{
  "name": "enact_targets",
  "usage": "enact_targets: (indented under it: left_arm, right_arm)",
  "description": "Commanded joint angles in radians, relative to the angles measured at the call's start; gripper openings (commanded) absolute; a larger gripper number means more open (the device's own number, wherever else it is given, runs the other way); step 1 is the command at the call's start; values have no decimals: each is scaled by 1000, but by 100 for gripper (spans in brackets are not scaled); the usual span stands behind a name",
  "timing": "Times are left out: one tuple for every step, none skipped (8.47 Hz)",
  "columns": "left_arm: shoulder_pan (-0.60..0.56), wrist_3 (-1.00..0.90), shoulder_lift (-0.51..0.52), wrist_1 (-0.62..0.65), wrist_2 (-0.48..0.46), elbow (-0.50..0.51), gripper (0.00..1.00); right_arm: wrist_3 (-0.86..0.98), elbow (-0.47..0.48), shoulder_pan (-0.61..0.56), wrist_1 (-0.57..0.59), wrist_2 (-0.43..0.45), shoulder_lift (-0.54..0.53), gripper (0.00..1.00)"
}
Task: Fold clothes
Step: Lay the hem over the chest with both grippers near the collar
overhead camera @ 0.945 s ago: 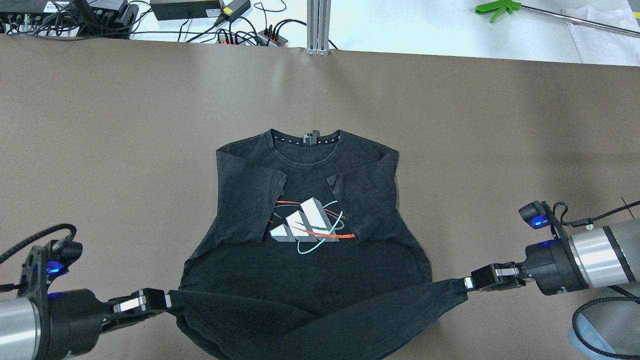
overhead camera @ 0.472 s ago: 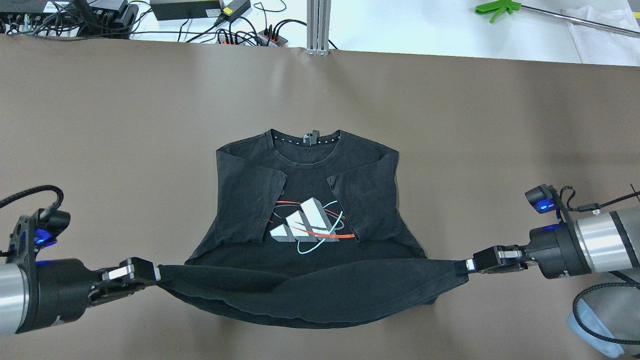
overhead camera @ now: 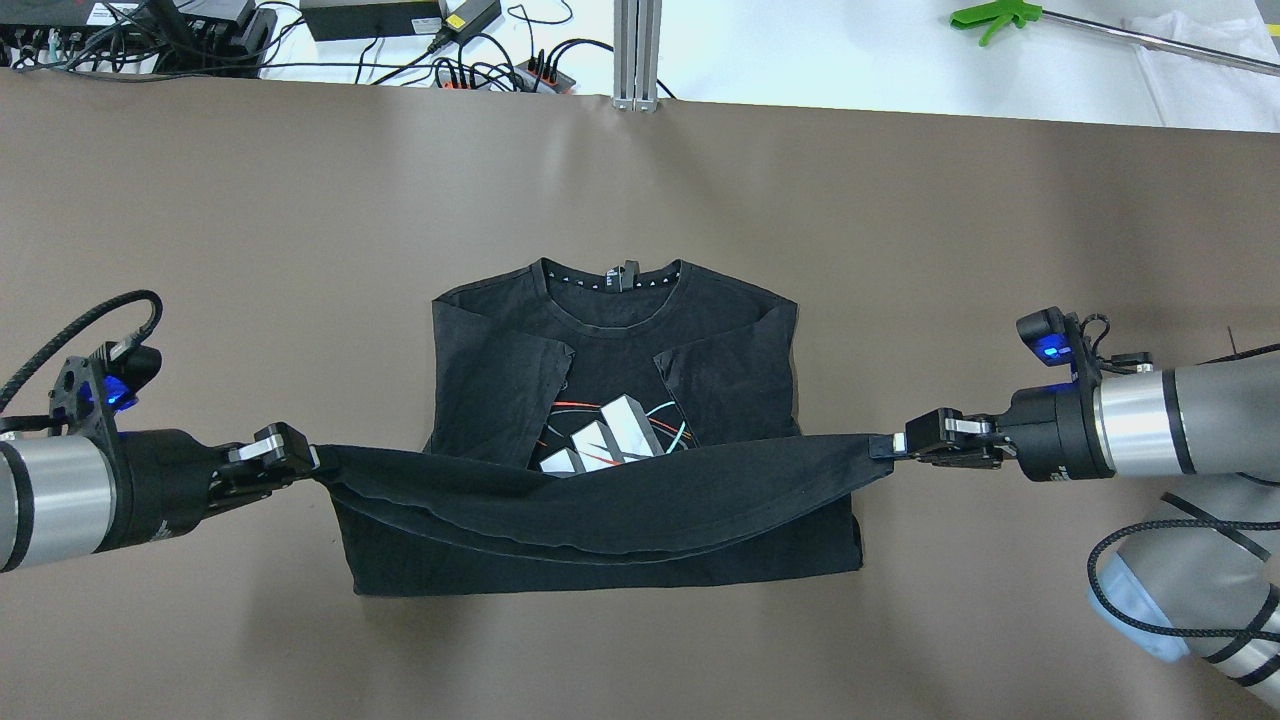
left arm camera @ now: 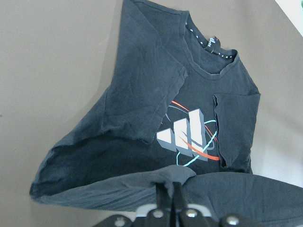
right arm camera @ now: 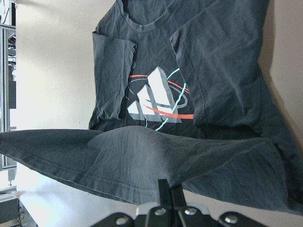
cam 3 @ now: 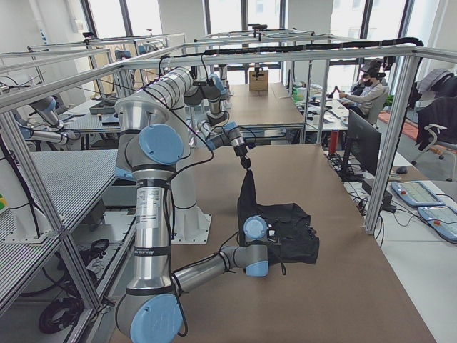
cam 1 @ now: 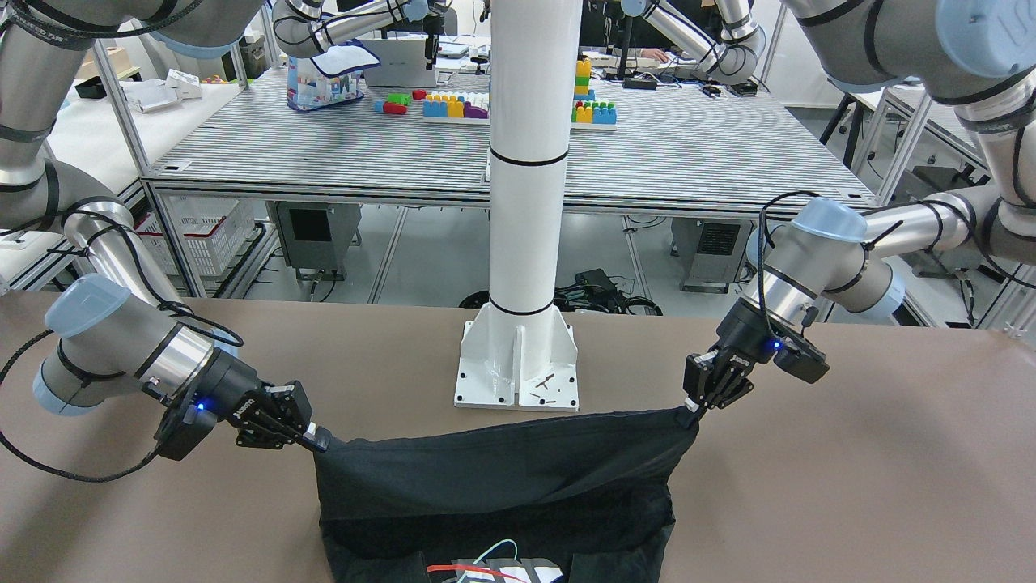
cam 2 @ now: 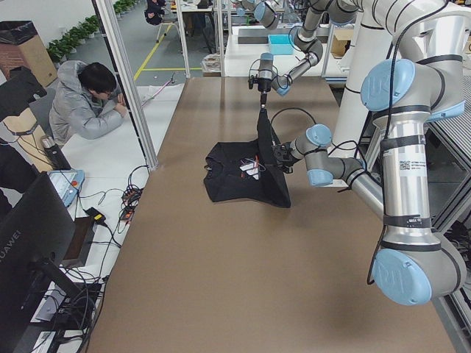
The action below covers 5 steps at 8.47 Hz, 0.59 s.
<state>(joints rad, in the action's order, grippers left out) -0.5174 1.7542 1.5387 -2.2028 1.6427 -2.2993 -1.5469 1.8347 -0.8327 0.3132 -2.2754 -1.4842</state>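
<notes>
Step in hand: bottom-to-collar fold.

The black, thin, soft-fabric T-shirt with a white, red and cyan chest print (overhead camera: 480,350) lies face up in the middle of the brown table (overhead camera: 250,250). Both short sleeves (overhead camera: 500,395) are already turned in over the chest.

The left gripper (overhead camera: 312,460) is pinched tight on the hem corner on its side. The right gripper (overhead camera: 893,446) is clamped the same way on the opposite corner. The hem (overhead camera: 600,500) hangs between them, raised off the table, sagging a little mid-span and covering the lower part of the print.

Next move, as judged: carry the hem on to the round collar (overhead camera: 612,290), both arms level, then lower and release.

Risk: the sagging middle lands first and creases, or drags the sleeves.

Around: tangled black cables and power bricks (overhead camera: 370,20) and a green-handled tool (overhead camera: 990,18) sit beyond the far edge, well apart. Only the sleeves lie in the hem's path
</notes>
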Motion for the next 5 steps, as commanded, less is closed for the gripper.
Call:
enact_targets:
  left_arm:
    - [-41, -1, 70, 1, -3, 101, 0]
    - [-52, 1, 125, 3, -30, 156, 0]
    - [-62, -1, 156, 6, -37, 193, 0]
    - [-82, -1, 167, 6, -37, 220, 0]
    - [-99, -2, 175, 8, -38, 247, 0]
  right_arm:
    - [83, -17, -3, 65, 86, 7, 0]
    - [112, -17, -12, 96, 111, 8, 0]
    - [113, -17, -13, 110, 138, 12, 0]
    - [114, -18, -13, 124, 169, 18, 0]
    - [116, -20, -13, 138, 192, 19, 0]
